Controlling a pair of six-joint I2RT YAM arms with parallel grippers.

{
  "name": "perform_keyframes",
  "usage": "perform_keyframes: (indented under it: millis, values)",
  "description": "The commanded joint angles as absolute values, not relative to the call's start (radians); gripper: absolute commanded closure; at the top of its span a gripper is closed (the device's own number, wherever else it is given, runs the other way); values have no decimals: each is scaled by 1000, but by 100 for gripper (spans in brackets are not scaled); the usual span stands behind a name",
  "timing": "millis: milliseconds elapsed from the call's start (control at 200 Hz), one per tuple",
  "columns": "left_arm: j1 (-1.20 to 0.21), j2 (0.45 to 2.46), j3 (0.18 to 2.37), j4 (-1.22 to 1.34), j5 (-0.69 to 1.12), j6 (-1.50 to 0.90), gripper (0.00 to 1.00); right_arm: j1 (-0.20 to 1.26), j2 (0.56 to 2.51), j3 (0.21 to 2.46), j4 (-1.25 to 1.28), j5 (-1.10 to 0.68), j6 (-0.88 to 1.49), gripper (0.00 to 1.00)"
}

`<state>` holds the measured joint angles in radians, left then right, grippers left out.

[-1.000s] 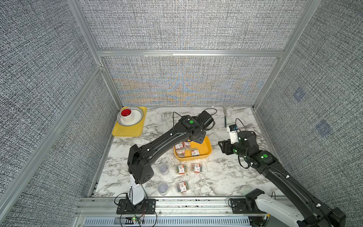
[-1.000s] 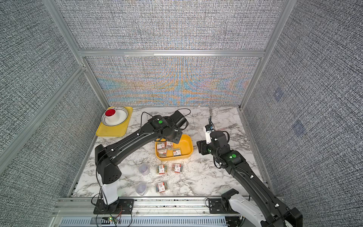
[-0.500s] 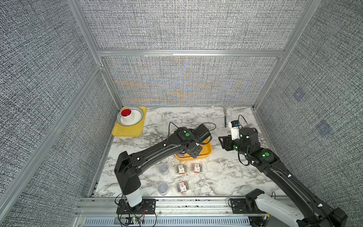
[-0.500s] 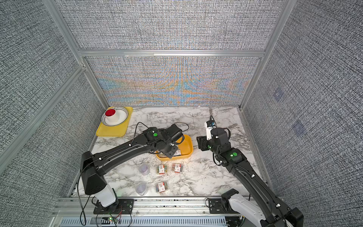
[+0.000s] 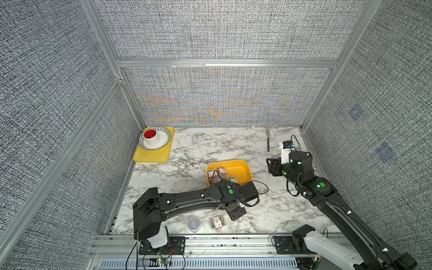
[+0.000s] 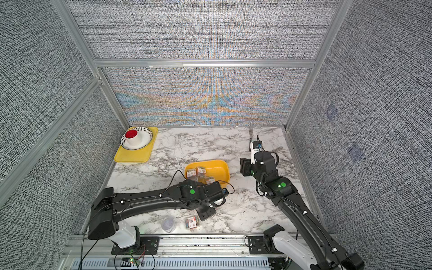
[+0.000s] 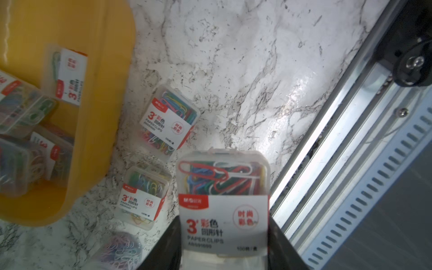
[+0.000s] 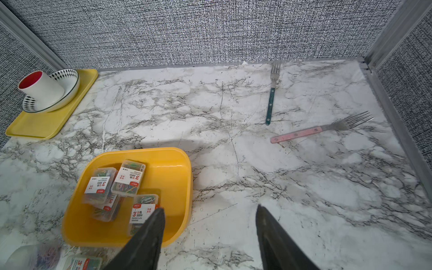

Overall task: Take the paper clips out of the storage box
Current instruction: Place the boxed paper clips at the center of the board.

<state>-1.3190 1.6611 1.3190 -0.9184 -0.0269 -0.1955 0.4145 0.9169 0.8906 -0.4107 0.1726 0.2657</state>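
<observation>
A clear box of paper clips (image 7: 223,201), its red, blue and green clips visible above a white-and-red label, is clamped between the fingers of the left gripper (image 7: 224,236). It is held outside the storage box (image 7: 105,70), over the marble table (image 7: 257,70) and close to the front aluminium rail (image 7: 339,121) — whether it touches the marble cannot be told. Two labelled boxes (image 7: 169,119) are seen lying on the marble just beside the storage box's wall. Several stacked boxes (image 8: 128,177) are still seen inside the storage box, crowded toward one end. In both top views a loose box (image 5: 217,221) and a purplish round tub (image 5: 194,223) are found near the table's front edge, the box just beside the left gripper. The right gripper (image 8: 208,224) is held above the bare marble just beside the storage box — its jaws are spread and nothing is caught between them. Farther back, a green-handled fork (image 8: 271,102) and a pink-handled fork (image 8: 301,134) are laid near each other. In the far corner a flat yellow tray (image 8: 46,124) is occupied by a patterned bowl (image 8: 67,81), in which a white cup (image 8: 39,88) with a red inside is set.
</observation>
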Motion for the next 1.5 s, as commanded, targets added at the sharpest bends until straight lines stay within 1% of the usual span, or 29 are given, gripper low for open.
perform_keyframes:
  millis: [0, 345, 841, 1492]
  values:
    - [-1350, 1688, 1309, -869, 6, -147, 59, 412, 903, 892, -406, 199, 265, 35]
    - [-1367, 1801, 1325, -845, -33, -137, 59, 408, 891, 877, -410, 187, 272, 35]
    - [-1366, 1886, 1318, -866, -96, -115, 59, 408, 891, 862, -402, 170, 279, 35]
    - [-1367, 1898, 1305, -856, -86, -102, 53, 406, 907, 857, -388, 158, 288, 35]
